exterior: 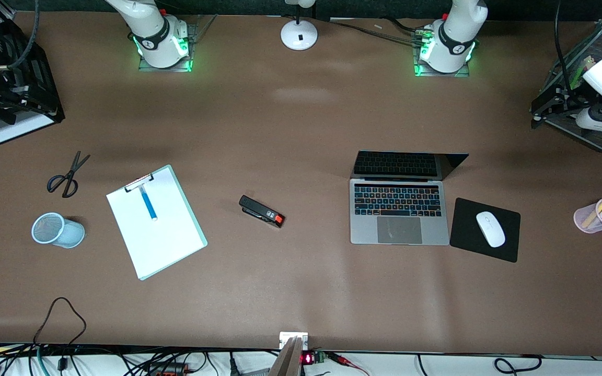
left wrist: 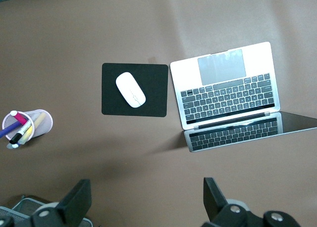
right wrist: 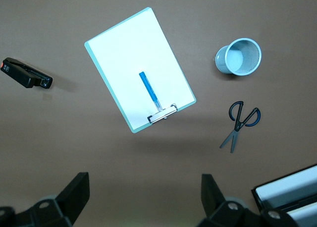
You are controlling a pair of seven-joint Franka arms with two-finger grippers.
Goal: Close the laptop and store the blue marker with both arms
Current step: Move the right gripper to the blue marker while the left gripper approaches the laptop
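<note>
Both grippers are hanging wide open and empty: left gripper [left wrist: 143,207] over bare table near the laptop [exterior: 399,209], right gripper [right wrist: 143,207] over bare table near the clipboard [exterior: 155,222]. Nothing is being touched; the task appears to be at its start. Laptop is standing open; blue marker [exterior: 148,202] is lying on the clipboard, at 3 o'clock from the mesh cup [exterior: 58,230]. Next, presumably: lid pressed down, marker pinched.

On the bench: 1 laptop [exterior: 399,209], 1 blue marker [exterior: 148,203], 1 clipboard [exterior: 155,221], 1 scissors [exterior: 67,175], 1 stapler [exterior: 262,211], 1 mouse [exterior: 490,228], 1 mouse pad [exterior: 465,219], 2 cups: blue mesh cup [exterior: 57,230], pink pen cup [exterior: 590,218]. 2 arms.
</note>
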